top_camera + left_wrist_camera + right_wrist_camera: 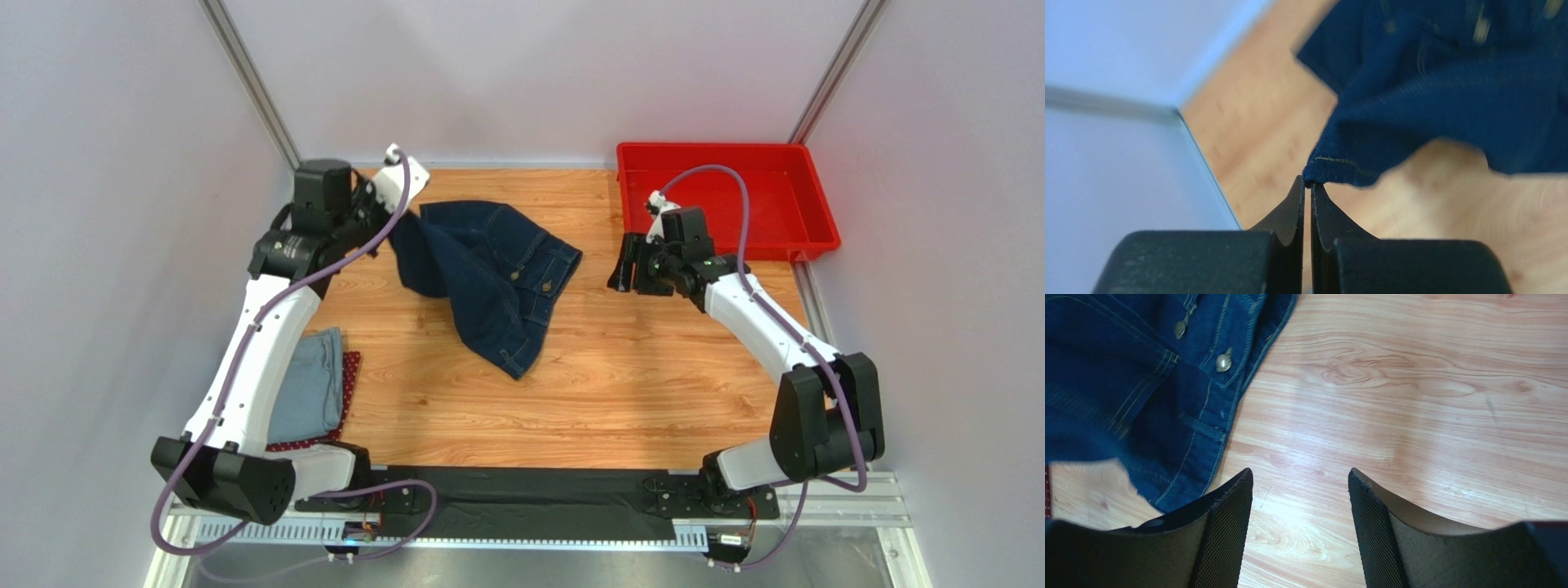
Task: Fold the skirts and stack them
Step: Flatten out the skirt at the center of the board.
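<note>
The dark navy denim skirt [497,282] with buttons lies crumpled at the table's far middle, its left edge lifted. My left gripper [415,218] is shut on that edge; the left wrist view shows its jaws pinching a corner of the navy skirt [1438,92]. My right gripper [626,270] is open and empty just right of the skirt, above bare wood; the skirt's waistband and buttons [1155,386] lie left of its fingers. The light blue-grey denim skirt [309,382] lies folded on the dark red dotted skirt [348,377] at the left, partly hidden by my left arm.
A red plastic tray [810,211] stands at the far right corner behind my right arm. Grey walls close the table on three sides. Bare wood [638,380] lies in the middle and front.
</note>
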